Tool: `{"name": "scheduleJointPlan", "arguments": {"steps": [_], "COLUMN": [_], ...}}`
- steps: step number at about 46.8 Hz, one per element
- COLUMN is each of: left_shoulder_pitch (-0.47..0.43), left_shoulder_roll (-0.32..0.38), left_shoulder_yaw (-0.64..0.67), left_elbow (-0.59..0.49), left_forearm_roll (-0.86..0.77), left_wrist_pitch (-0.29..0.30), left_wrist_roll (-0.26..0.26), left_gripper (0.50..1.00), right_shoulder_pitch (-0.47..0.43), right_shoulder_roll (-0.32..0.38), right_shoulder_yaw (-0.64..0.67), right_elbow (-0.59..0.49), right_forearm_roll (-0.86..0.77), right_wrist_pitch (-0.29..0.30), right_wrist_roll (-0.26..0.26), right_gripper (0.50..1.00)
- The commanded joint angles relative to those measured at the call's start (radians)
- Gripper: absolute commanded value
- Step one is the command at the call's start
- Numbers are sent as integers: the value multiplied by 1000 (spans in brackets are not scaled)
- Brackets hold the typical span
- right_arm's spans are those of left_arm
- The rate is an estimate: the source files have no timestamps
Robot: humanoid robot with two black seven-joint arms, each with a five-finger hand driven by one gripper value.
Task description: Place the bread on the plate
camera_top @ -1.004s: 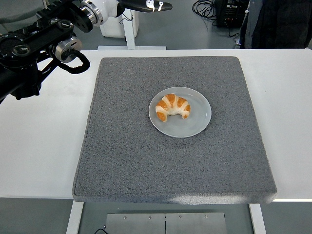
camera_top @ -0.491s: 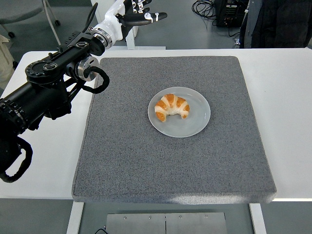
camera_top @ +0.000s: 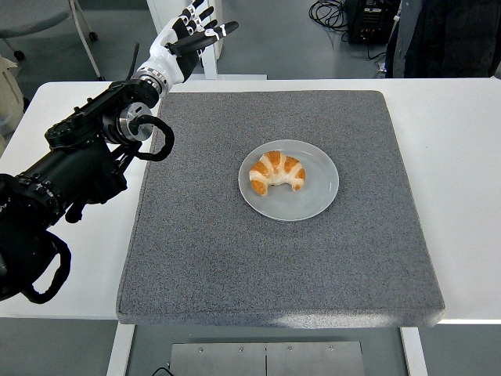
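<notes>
Bread (camera_top: 277,172) lies on plate (camera_top: 317,200); left robot hand (camera_top: 190,35) spread, empty.

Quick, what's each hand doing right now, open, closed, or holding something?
Left hand: open, fingers spread, holding nothing, beyond the table's far edge.
Right hand: not in view.

On the desk (camera_top: 470,157): a mat (camera_top: 235,258), covering most of the middle, reaching from near the far edge to the near edge. On the mat, slightly right of its centre and toward the far half: the plate (camera_top: 317,200). On the plate, left of its middle: the bread (camera_top: 276,171). Over the desk's left part and the mat's far left corner: the left arm (camera_top: 78,168), entering from the left edge. Beyond the far left corner, past the desk's far edge: the left hand (camera_top: 188,35), fingers (camera_top: 223,29) spread, well apart from the plate.
</notes>
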Motion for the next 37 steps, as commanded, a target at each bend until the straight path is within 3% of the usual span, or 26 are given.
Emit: {"name": "scheduleJointPlan", "arguments": {"steps": [1,9,37], "left_shoulder_pitch": [17,59,100], "left_shoulder_roll": [0,0,0], "left_shoulder_yaw": [-12,-70,-80], "left_elbow": [1,2,4], "left_forearm_roll": [-12,-14,-12], "left_wrist_pitch": [-11,-51,-84], "left_wrist_roll": [0,2,-3], "left_gripper": [996,996,996], "right_shoulder_pitch": [1,1,1], "right_shoulder_roll": [0,0,0], "right_shoulder_yaw": [0,0,0], "right_elbow": [-1,-1,9], "right_forearm_roll": [0,-1,-1], "right_wrist_pitch": [0,0,4], "right_wrist_roll": [0,0,0], "right_gripper": [1000,1000,1000]}}
